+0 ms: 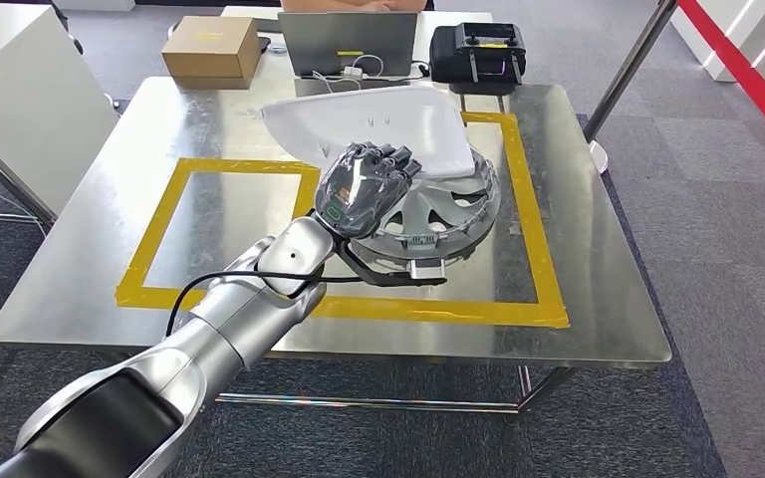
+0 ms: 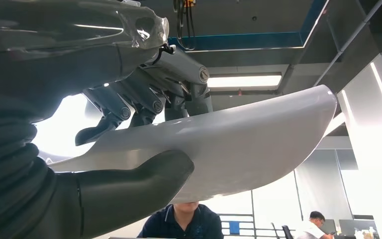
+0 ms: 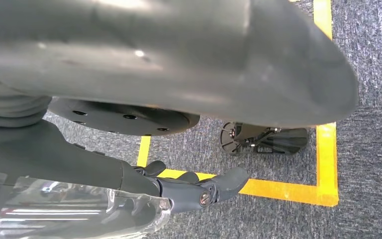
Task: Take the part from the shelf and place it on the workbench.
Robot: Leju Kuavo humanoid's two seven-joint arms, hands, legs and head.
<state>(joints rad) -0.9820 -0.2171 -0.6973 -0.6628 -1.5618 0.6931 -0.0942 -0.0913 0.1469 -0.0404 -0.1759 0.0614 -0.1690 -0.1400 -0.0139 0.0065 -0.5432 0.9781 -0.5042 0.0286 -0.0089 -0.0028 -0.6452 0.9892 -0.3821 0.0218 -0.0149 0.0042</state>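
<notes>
A white curved shell part (image 1: 388, 124) hangs over the metal workbench (image 1: 229, 214), partly over the right-hand yellow tape square (image 1: 438, 311). My left hand (image 1: 364, 184) grips its near edge. In the left wrist view the thumb (image 2: 144, 179) presses under the white part (image 2: 258, 144) and the dark fingers (image 2: 144, 99) lie on top. Just beneath it a round grey spoked part (image 1: 448, 214) lies on the bench; I cannot tell whether the two touch. My right hand (image 3: 194, 189) hangs beside my body over grey carpet, fingers loosely straight, holding nothing.
At the bench's far edge stand a cardboard box (image 1: 214, 47), a laptop (image 1: 347, 42) with cables, and a black case (image 1: 476, 50). A white cabinet (image 1: 10, 90) stands at the left. A person (image 2: 184, 221) sits behind the bench.
</notes>
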